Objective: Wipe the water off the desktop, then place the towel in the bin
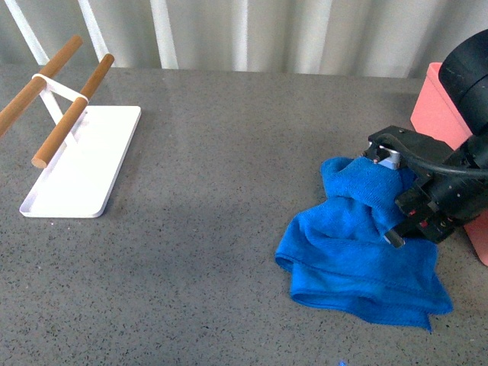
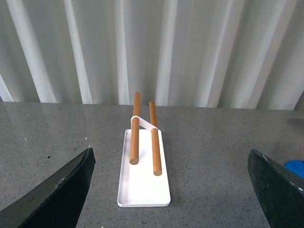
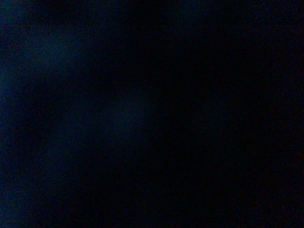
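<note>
Front view: the towel (image 1: pixel 358 255) lies crumpled on the worktop (image 1: pixel 213 191), right of centre and towards the near edge. Most of it lies spread on the surface in loose folds. Its far part is bunched up into a raised ridge. The right pincer (image 1: pixel 386 198) reaches in from the right and is closed around that ridge, with blue cloth gathered between its black fingers (image 1: pixel 396 235). The bin (image 1: pixel 435 110) stands just behind and to the right of the arm, at the right edge of the picture. It is partly hidden by the arm's black housing and stands clear of the towel. A white tray (image 1: pixel 80 175) rests on the far left of the worktop, well apart from the towel. Two wooden rods (image 1: pixel 72 110) slant upward above it on a white frame. A pale ribbed wall (image 1: pixel 305 34) closes the scene behind.

Left wrist view: the left pincer (image 2: pixel 171 156) is spread wide and holds nothing. Its two dark fingers (image 2: pixel 66 190) frame the lower corners. Between them lies the white tray (image 2: pixel 142 190) with its rods (image 2: pixel 135 140), seen end-on.

Right wrist view: the picture is dark.
</note>
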Available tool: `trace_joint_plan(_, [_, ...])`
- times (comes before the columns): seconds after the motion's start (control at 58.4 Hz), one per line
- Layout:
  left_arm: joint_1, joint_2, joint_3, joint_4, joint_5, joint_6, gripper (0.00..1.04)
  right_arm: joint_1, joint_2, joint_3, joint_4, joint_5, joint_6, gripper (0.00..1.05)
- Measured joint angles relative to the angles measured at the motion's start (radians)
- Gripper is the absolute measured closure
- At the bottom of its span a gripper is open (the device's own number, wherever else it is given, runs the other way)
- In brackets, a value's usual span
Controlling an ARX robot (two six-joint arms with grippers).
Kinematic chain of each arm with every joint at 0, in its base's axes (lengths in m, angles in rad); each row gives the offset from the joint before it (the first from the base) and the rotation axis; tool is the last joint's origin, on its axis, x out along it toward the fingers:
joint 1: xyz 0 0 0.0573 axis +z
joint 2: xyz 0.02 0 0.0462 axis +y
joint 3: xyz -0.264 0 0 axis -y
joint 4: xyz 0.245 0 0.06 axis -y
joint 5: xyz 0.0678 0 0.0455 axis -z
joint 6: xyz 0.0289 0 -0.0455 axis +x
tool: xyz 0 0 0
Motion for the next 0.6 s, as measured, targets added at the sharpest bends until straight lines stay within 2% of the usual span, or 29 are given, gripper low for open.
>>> trace_joint_plan(0.171, [0.0, 0.0, 0.0, 0.0, 0.0, 0.0, 0.07, 0.012, 0.08, 0.15, -0.048, 0.037, -0.022, 1.01])
trace_joint_plan(0.599, [0.0, 0.0, 0.0, 0.0, 0.0, 0.0, 0.07, 0.16, 0.238, 0.5, -0.122, 0.058, 0.006, 1.01])
